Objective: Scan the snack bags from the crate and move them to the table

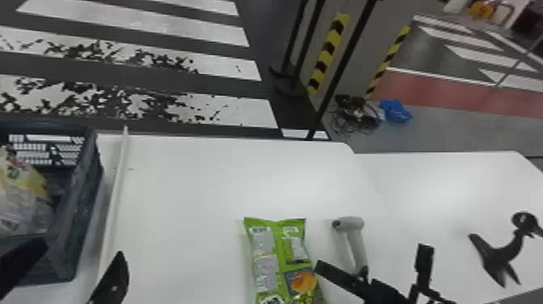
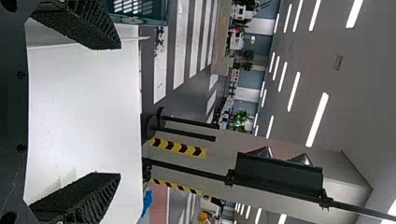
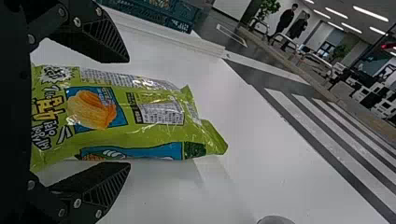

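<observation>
Right gripper [image 3: 129, 113] wide, fingers flanking green snack bag [image 3: 128, 109] on table [image 1: 182, 194]. Likely pickup: centre, squeeze lightly, keep code flat for scanner [image 1: 352, 223], just beside bag. Left gripper [image 2: 120, 111] wide, empty, left of bag; crate [image 1: 74, 210] farther left.

On the table [image 1: 190, 182]: crate [image 1: 83, 202] left, 1 snack bag [image 1: 280, 258] right of it, scanner [image 1: 351, 224] further right.

Beyond the far edge of the worktop [image 1: 182, 174], a white-striped floor [image 1: 121, 22] is extending; yellow-and-black strips [image 1: 328, 52] are standing beside dark poles [image 1: 343, 66]; linear ceiling lights [image 2: 317, 119] are glowing.
</observation>
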`<action>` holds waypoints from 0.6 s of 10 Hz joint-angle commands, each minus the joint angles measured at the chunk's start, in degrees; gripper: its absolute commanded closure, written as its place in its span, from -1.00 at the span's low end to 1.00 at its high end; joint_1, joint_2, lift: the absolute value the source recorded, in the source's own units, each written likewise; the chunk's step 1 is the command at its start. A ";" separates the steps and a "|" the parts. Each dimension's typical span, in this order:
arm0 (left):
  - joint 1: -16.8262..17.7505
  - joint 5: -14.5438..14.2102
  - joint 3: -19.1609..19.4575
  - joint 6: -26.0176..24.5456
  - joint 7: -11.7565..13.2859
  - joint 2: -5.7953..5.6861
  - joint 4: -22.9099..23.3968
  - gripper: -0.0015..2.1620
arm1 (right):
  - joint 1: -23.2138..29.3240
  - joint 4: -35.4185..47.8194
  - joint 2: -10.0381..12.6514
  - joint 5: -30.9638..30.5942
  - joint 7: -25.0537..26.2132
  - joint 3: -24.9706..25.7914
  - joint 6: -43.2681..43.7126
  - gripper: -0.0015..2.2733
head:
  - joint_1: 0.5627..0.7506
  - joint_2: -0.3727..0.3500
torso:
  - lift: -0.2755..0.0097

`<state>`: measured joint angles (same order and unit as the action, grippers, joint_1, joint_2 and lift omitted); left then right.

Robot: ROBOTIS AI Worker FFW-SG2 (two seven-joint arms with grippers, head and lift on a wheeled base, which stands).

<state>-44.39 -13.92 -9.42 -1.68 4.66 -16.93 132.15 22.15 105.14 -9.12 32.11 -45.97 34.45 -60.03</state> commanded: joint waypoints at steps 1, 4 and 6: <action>0.00 0.04 -0.16 -0.04 -0.09 0.05 0.21 -0.99 | 0.00 -0.46 -0.19 -1.43 -0.43 -1.49 2.06 -0.80 | 0.41 -0.91 | 0.27; 0.00 0.12 -0.34 -0.04 -0.09 0.05 0.30 -0.99 | 0.88 -0.64 -0.98 -4.24 -1.05 -4.57 5.93 -0.80 | 0.41 -0.88 | 0.27; 0.00 0.12 -0.34 -0.04 -0.09 -0.12 0.56 -0.99 | 1.14 -0.64 -2.21 -6.09 -1.22 -6.59 7.16 -0.80 | 0.41 -0.86 | 0.27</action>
<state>-44.38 -13.76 -9.76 -1.71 4.57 -16.99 132.63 23.17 104.49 -10.83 26.47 -47.12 28.55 -53.05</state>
